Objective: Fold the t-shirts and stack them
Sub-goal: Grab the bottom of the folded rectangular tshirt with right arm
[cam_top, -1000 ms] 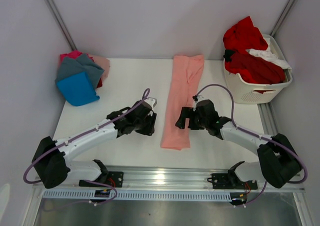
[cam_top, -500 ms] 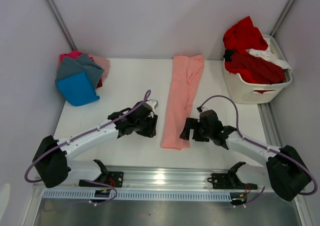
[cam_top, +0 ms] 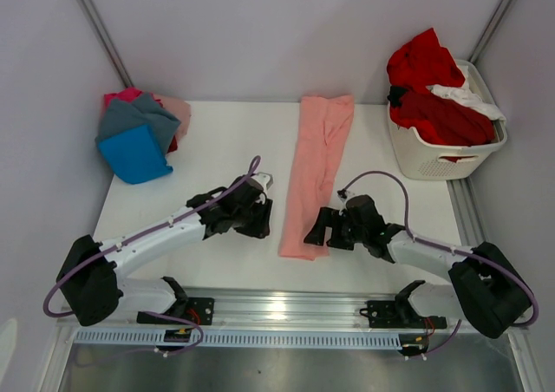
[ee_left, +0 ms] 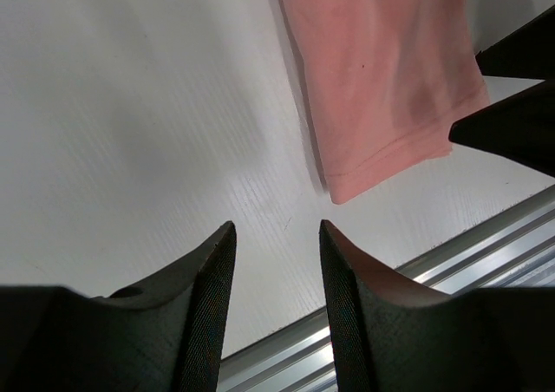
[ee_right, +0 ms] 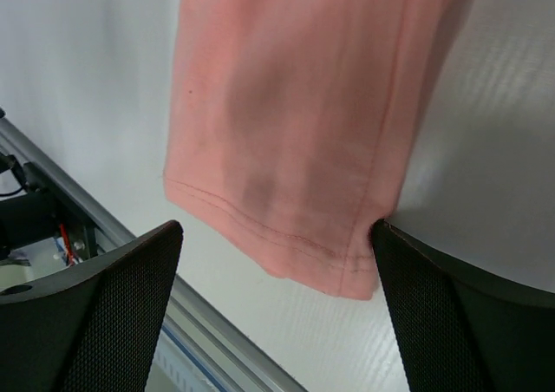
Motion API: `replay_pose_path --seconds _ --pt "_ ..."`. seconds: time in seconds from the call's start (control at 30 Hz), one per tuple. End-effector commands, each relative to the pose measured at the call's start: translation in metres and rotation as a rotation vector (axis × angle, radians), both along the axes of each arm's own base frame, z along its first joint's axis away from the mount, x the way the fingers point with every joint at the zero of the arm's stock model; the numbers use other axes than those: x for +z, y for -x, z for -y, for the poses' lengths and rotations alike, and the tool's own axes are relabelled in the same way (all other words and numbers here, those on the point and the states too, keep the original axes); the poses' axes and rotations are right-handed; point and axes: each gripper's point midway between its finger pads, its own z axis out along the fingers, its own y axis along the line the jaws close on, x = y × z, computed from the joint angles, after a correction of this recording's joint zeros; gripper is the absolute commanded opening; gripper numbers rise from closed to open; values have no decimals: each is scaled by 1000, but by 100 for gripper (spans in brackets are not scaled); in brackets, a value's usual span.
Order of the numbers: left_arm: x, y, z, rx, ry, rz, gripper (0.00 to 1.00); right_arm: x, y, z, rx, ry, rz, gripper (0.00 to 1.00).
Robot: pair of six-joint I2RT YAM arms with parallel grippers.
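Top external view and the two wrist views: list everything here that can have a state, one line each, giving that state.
salmon-pink t-shirt: folded into a long strip, lying flat, not gripped.
folded t-shirt pile: stacked at the far left.
laundry basket: upright, heaped with unfolded red and white t-shirts.
left gripper: open, empty, beside the strip's near end.
right gripper: wide open, fingers either side of the strip's near hem.

t-shirt (cam_top: pixel 317 171) lies on table (cam_top: pixel 221 140) between shirt stack (cam_top: pixel 137 133) and basket (cam_top: pixel 440 160).
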Motion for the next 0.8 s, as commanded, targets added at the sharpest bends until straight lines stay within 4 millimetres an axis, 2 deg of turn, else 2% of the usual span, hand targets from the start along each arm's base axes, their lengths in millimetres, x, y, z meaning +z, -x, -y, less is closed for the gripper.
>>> replay_pose_path --seconds 0.0,0.13,0.2,0.27,0.3,0.33,0.4,0.57,0.7,0.73,0.77 --pt "15 -8 3 2 28 24 48 -9 10 -11 50 -53 -48 95" --pt "25 -14 3 -1 32 44 48 -6 7 -29 98 -120 -56 93" --pt "27 -16 2 -6 26 47 47 -10 7 -38 132 -135 -86 81" --pt "27 -18 2 -7 21 48 48 -11 9 -45 160 -136 -94 57" --pt "26 -18 1 -7 17 45 48 -13 6 -47 160 -123 -96 26" --pt "24 -18 0 -4 14 42 47 -16 8 -45 160 -99 -113 14" --pt "23 -19 0 2 16 42 47 -14 4 -44 155 -76 -93 0" --pt "25 -22 0 6 20 48 47 -6 3 -36 177 -8 -79 0" --pt "28 -27 -1 14 16 54 46 1 13 -28 207 45 -122 0" --pt "28 -28 -1 16 14 54 46 11 12 -28 211 39 -105 0" --pt "29 -30 0 17 16 56 46 13 18 -24 217 54 -127 0"
